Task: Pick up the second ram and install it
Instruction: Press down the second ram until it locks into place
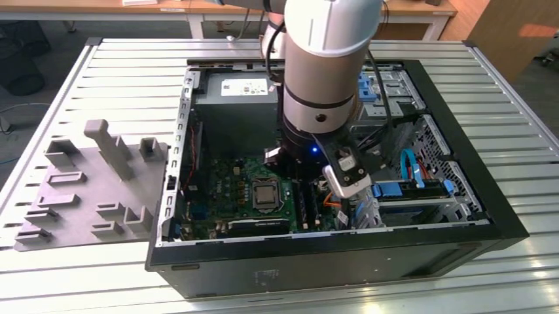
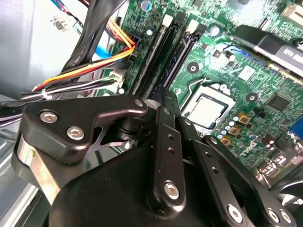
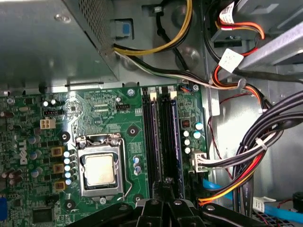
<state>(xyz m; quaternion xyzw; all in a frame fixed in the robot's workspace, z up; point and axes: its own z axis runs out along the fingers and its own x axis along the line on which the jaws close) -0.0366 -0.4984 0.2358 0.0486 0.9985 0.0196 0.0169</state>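
Memory stick: I take it to be the thin dark strip standing edge-on in the slot nearest the cable bundle. Seen from this angle it is hard to tell apart from the slot itself.
Slots: four long black ones run side by side on the green board, between the processor socket and the cables.
Gripper: the gripper is over the slots. Its fingers are drawn tight together, and nothing I can make out is pinched between them.
Arm: the arm is plunged straight into the open computer case, over the board.
Step in hand: I'd call this the seating stage, not the pick-up, because the tip sits over the slot line.
What seating calls for: a straight, even press down, the stick kept true to its slot, and the tip kept clear of the cables just beside it.
Risk: a tilted push could jam one end.
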